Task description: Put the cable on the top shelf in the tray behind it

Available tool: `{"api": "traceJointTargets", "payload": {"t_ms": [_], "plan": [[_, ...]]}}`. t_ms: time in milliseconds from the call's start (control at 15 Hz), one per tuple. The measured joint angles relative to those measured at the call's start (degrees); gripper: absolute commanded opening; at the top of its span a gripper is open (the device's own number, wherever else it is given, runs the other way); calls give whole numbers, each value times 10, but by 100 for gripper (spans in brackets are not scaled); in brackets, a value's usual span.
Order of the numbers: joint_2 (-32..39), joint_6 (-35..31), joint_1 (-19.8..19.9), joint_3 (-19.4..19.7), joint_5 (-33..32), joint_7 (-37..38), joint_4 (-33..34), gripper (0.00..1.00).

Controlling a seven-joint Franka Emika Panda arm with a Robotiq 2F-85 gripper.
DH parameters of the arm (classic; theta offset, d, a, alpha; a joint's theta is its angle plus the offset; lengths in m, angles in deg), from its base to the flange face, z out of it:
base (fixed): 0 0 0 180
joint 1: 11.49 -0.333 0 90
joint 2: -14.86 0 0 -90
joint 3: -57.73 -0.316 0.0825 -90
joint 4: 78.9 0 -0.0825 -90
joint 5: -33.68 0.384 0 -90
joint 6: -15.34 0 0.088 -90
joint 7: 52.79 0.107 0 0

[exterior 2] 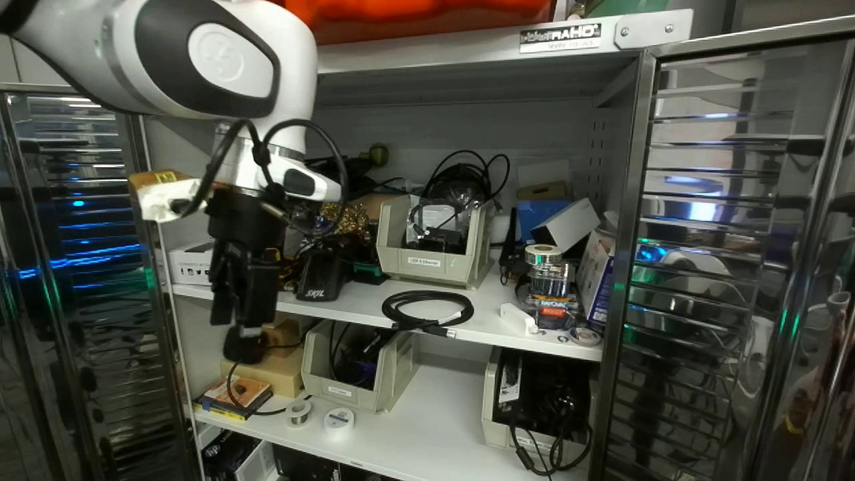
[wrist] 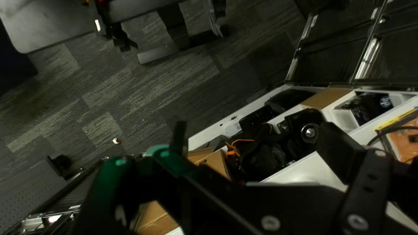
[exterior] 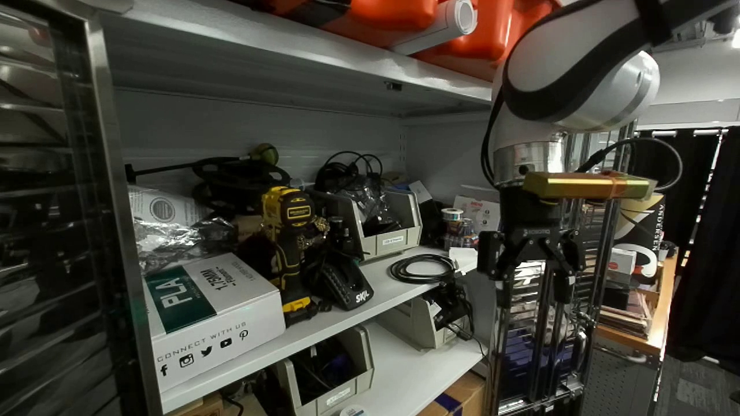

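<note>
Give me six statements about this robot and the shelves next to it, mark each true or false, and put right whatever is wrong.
1. The cable lies coiled on the shelf. True.
2. The pincer is holding the cable. False: it is open, with nothing between its tips.
3. The tray behind the cable is empty. False: it holds several things, some of them black.
4. The drill is yellow and black. True.
5. In an exterior view, the box left of the drill reads PLA. True.
6. The arm is bright red. False: it is white with dark parts.
</note>
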Motion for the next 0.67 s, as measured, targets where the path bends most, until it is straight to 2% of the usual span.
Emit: {"api": "traceJointTargets", "payload": {"t_ms": [400, 667], "plan": [[65, -165, 28, 24, -80, 31, 0, 100], [114, -260, 38, 43, -101, 59, 6, 100]]}}
